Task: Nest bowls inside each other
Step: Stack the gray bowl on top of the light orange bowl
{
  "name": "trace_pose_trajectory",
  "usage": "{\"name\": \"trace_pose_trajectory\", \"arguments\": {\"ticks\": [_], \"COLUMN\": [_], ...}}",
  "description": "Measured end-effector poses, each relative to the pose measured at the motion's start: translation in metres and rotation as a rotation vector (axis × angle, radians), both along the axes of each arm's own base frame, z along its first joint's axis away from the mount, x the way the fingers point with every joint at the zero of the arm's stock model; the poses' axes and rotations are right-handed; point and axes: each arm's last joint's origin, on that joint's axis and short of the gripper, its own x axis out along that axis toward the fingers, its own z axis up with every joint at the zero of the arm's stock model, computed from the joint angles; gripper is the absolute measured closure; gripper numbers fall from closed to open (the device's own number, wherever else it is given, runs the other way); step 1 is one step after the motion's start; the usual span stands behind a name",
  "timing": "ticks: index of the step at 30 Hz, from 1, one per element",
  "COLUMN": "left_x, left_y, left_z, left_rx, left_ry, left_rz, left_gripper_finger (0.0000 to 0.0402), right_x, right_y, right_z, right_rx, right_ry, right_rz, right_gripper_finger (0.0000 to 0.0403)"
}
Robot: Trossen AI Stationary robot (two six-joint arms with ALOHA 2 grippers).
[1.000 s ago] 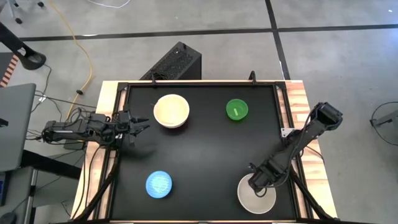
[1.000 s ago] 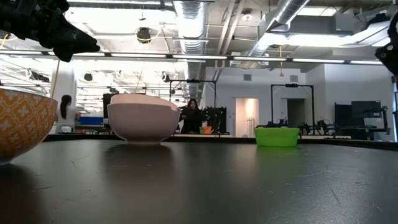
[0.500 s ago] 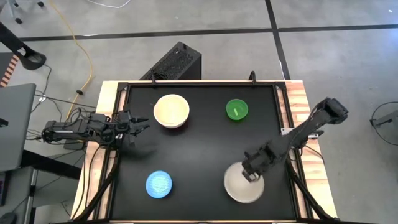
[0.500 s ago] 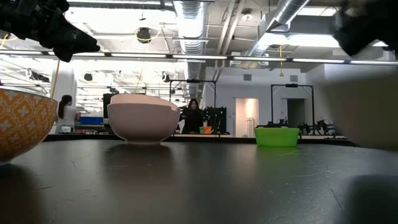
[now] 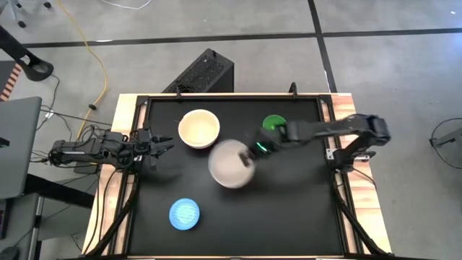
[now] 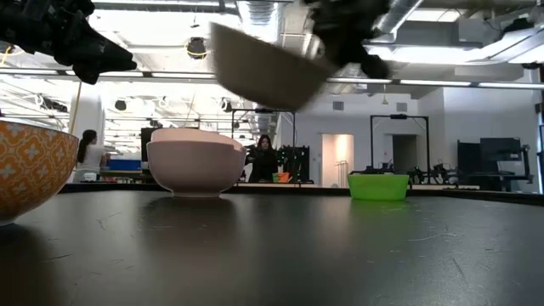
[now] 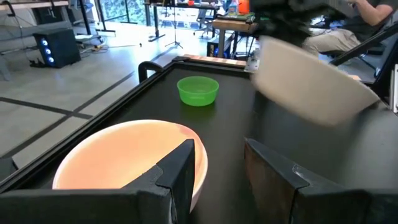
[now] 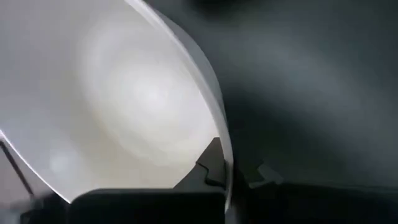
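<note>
My right gripper (image 5: 254, 148) is shut on a white bowl (image 5: 231, 165) that hangs in the air over the table's middle, tilted in the low view (image 6: 263, 72). A cream-pink bowl (image 5: 198, 128) stands on its base at the far left, just beyond the white one. A small green bowl (image 5: 273, 124) stands at the far right, partly hidden by my right arm. A light blue bowl (image 5: 185, 214) stands near the front left; its outer wall is orange-patterned (image 6: 30, 166). My left gripper (image 5: 162, 144) waits open at the left edge, facing the cream-pink bowl (image 7: 130, 155). My right gripper pinches the white bowl's rim (image 8: 221, 155), one finger (image 8: 210, 163) inside the bowl and the other (image 8: 262, 175) outside its wall. The fingers slant down from the table's right side. The bowl is lifted clear of the table and tilted, its hollow turned toward the gripper.
The black tabletop (image 5: 289, 209) has a raised frame all round, with wooden strips (image 5: 354, 123) at both sides. Bare tabletop lies at the near right and in the middle. A person (image 6: 263, 157) stands far off in the room behind.
My right gripper has carried the white bowl from the table's near right corner up and toward the far left, to above the table's middle. The bowl stood on the table a second ago; now it is lifted clear and tilted.
</note>
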Motion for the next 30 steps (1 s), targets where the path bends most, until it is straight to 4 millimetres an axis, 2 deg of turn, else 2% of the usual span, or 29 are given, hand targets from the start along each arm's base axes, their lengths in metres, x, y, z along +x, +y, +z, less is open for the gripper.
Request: {"name": "trace_pose_trajectory", "arguments": {"ticks": [4, 8, 13, 19, 22, 25, 30], "left_x": [0.0, 0.0, 0.0, 0.0, 0.0, 0.0, 0.0], "left_y": [0.0, 0.0, 0.0, 0.0, 0.0, 0.0, 0.0], "left_z": [0.0, 0.0, 0.0, 0.0, 0.0, 0.0, 0.0], "left_rx": [0.0, 0.0, -0.001, 0.002, 0.01, 0.01, 0.01], "left_ry": [0.0, 0.0, 0.0, 0.001, 0.002, 0.001, 0.0], "left_rz": [0.0, -0.005, -0.007, -0.009, -0.009, -0.009, -0.01], "left_gripper_finger": [0.0274, 0.0274, 0.0274, 0.0274, 0.0274, 0.0274, 0.0274], "right_x": [0.05, 0.089, 0.122, 0.135, 0.139, 0.137, 0.132], "right_y": [-0.038, -0.069, -0.095, -0.113, -0.117, -0.122, -0.13], "right_z": [0.015, 0.016, 0.015, 0.014, 0.005, 0.004, 0.021], "right_rx": [-0.055, -0.033, -0.011, 0.005, 0.016, 0.018, -0.008], "right_ry": [-0.086, -0.094, -0.07, 0.027, 0.072, 0.086, 0.017], "right_rz": [-0.016, 0.031, 0.06, 0.041, 0.037, 0.034, 0.017], "right_gripper_finger": [0.0394, 0.0394, 0.0394, 0.0394, 0.0394, 0.0394, 0.0394]}}
